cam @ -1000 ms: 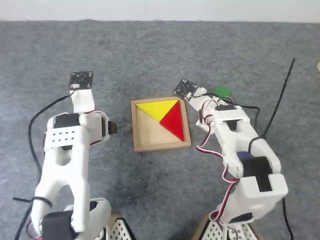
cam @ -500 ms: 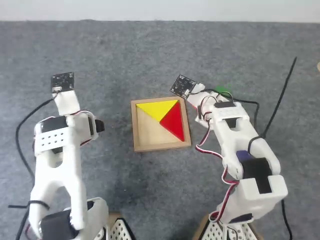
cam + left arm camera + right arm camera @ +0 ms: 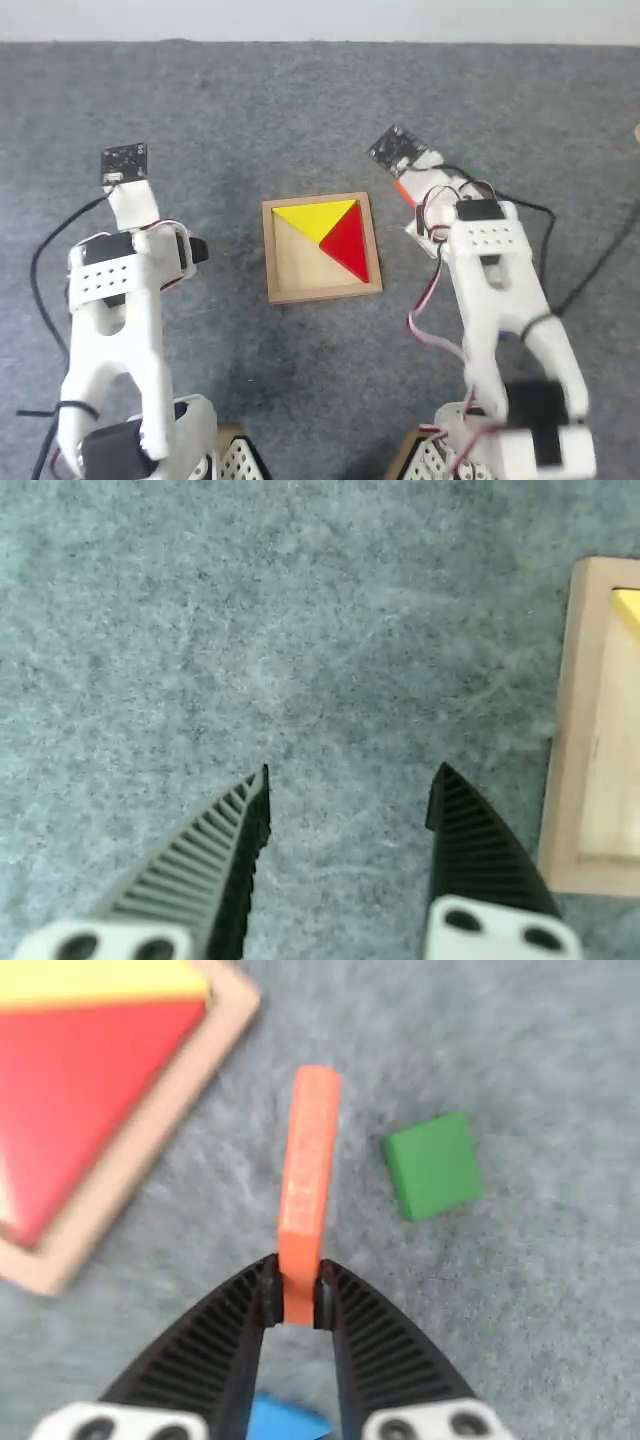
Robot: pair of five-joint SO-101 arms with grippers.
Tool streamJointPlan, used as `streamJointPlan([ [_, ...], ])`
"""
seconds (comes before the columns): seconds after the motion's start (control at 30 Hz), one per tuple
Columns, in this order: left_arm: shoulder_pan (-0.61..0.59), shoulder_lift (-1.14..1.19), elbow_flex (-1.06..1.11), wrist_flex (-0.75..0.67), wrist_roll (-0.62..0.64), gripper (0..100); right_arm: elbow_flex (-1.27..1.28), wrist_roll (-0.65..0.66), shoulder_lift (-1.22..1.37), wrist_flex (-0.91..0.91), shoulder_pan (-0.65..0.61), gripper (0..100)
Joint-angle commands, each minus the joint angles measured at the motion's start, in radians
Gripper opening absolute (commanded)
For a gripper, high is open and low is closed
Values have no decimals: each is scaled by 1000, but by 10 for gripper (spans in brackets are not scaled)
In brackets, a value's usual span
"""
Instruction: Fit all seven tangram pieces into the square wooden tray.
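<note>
Right end effector (image 3: 296, 1300) pinches orange piece (image 3: 305, 1180) by one end, piece standing on edge just outside tray (image 3: 322, 291). Tray holds yellow triangle (image 3: 312, 218) and red triangle (image 3: 347, 245). Green square (image 3: 433, 1165) lies loose on table (image 3: 300, 110). Left end effector (image 3: 350, 800) spread, empty, beside tray. Risk: narrow end grip may let piece pivot or slip and catch tray rim.

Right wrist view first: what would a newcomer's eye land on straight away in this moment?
The orange piece, held on edge in the shut right hand, just off the corner of the tray, with a green square lying beside it on the carpet. Next, at mid-table, the tray holds only a yellow triangle and a red triangle.
</note>
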Motion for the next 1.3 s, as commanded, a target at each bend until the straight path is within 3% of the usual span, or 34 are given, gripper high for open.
streamJointPlan([
  [0.0,-8,-32,-2,-17,9,250,-18,-94,-194,71,-110,8],
  [0.23,-54,-32,-2,-17,11,250,77,-206,-117,-127,-372,8],
  [0.6,-109,-32,-12,-18,11,250,-49,-204,225,-214,-407,8],
  [1.27,-110,-32,-12,-18,11,250,-44,-201,246,-143,-588,10],
])
